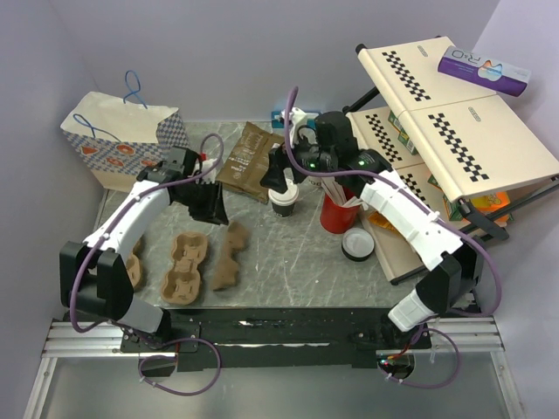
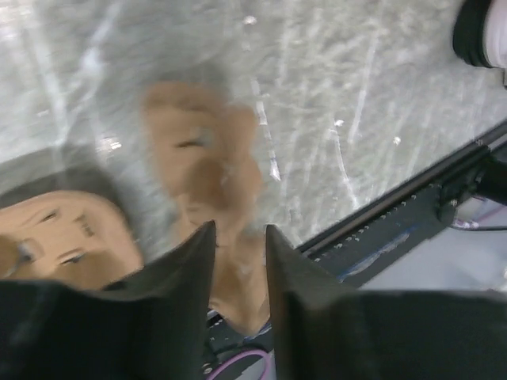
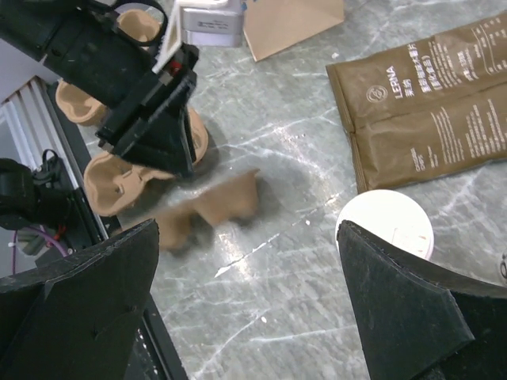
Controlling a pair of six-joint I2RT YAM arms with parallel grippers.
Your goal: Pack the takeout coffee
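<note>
right claw (image 3: 247, 237) spread wide over upright takeout coffee (image 3: 386, 226) (axis vertical); left claw (image 2: 240, 237) parted.

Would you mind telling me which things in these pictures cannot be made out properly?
Takeout coffee: the right wrist view shows only its lid, which hides the cup below.
Pulp carrier: blurred in both wrist views, so its shape is unclear.
Paper bag: in the top view, its own walls hide the inside.
</note>
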